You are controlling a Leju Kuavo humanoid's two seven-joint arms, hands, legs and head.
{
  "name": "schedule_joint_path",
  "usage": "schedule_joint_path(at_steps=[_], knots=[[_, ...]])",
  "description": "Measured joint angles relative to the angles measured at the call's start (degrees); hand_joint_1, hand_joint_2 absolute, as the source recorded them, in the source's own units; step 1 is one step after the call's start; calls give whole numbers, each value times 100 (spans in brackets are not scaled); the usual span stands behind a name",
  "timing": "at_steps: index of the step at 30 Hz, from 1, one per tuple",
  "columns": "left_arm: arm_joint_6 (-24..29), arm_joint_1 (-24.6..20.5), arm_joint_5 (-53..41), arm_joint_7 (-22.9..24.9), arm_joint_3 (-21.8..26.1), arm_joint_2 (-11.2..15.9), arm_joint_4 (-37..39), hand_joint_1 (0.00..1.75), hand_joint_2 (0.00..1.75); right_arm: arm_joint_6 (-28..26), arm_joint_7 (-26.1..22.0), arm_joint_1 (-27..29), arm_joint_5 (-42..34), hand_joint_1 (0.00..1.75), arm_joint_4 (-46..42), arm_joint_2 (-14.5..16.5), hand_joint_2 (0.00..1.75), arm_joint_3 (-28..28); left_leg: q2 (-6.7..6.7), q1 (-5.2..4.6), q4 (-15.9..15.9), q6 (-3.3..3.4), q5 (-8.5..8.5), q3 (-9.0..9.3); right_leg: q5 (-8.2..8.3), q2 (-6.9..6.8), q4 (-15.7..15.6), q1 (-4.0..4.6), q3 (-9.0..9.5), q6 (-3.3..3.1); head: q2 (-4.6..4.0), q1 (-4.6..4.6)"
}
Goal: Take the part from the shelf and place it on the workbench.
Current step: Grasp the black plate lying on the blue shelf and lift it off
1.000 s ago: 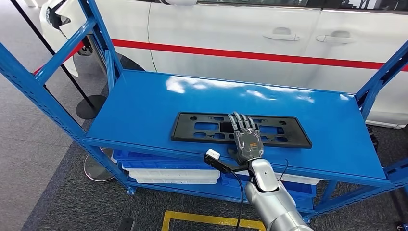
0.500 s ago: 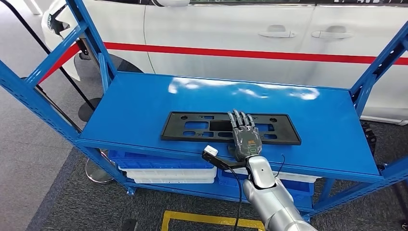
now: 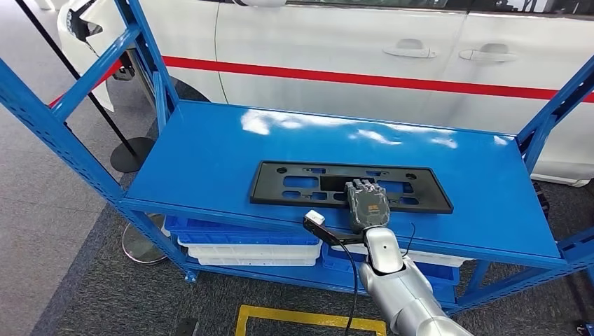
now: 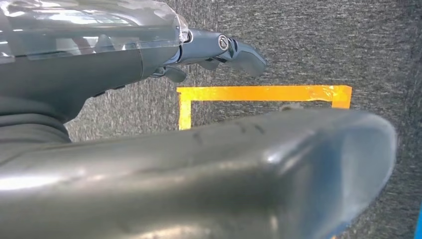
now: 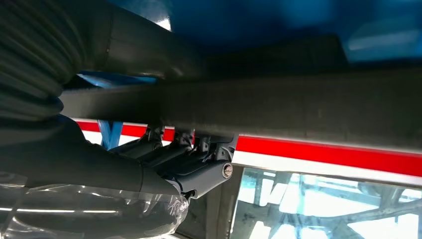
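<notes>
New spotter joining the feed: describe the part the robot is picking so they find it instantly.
Find the blue shelf in front of the white car. On its top deck, near the front edge, lies the part: a flat, long black plastic frame with rectangular cutouts. It is the only black thing on that deck, and the right hand has its fingers curled over it.

Right robot hand (image 3: 367, 204) fingertips curled out of sight over part (image 3: 294, 183); grip unclear, wrist view blurred.

Right hand (image 3: 367, 204): fingers, flat and stretched out over the plate (image 3: 294, 183) a second ago, have now curled down onto its near edge. The hand has also drawn back slightly toward the front lip of the shelf (image 3: 210, 154).
</notes>
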Motion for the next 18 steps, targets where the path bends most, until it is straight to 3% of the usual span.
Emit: schedule_joint_path(at_steps=[3,5,9,10,13,14,15,16,18], knots=[[-21,-12,-25,22,-7,-6,0,0,0,-2,7,-15,1,175,25,-16,175,-15,-8,-11,46,-40,-27,-1,526,1,-1098,12,540,-56,0,0],[-31,-21,-25,37,-12,-10,0,0,0,-12,11,-23,-1,175,26,-20,175,-33,-15,-32,75,-91,-44,-16,618,4,-1486,26,719,-109,0,0],[-40,-25,-22,70,-40,-10,0,0,0,-30,-40,-27,-67,175,18,-30,175,-74,-12,-23,176,-218,-134,-47,643,-5,-1550,15,750,-240,-1,-1],[-40,-27,-19,77,-47,-10,0,0,0,-31,-83,-22,-107,175,7,-30,175,-100,-10,-14,369,-244,-260,-127,654,-13,-1569,-1,761,-267,-1,-1],[-40,-20,-13,92,-54,-10,0,0,0,-31,-266,28,-250,175,-78,-30,175,-203,-6,15,1448,-308,-771,-613,660,-23,-1569,0,750,-299,-1,-2],[-40,-13,-12,93,-55,-10,0,0,0,-31,-322,53,-296,175,-118,-31,175,-238,-6,20,1675,-321,-821,-715,660,-23,-1565,3,747,-299,-1,-1],[-40,-7,-11,95,-56,-10,0,0,0,-30,-368,77,-335,175,-159,-32,175,-274,-6,23,1680,-327,-756,-714,659,-21,-1560,5,747,-298,-1,-1],[-40,-5,-10,96,-57,-10,0,0,0,-28,-410,97,-371,175,-206,-33,175,-311,-5,24,1452,-325,-594,-601,658,-18,-1552,4,748,-295,0,-2],[-36,-12,-9,96,-60,-9,0,0,0,-25,-489,118,-453,175,-306,-36,175,-381,-2,21,657,-295,-241,-208,649,-11,-1528,14,744,-271,-1,-2]])
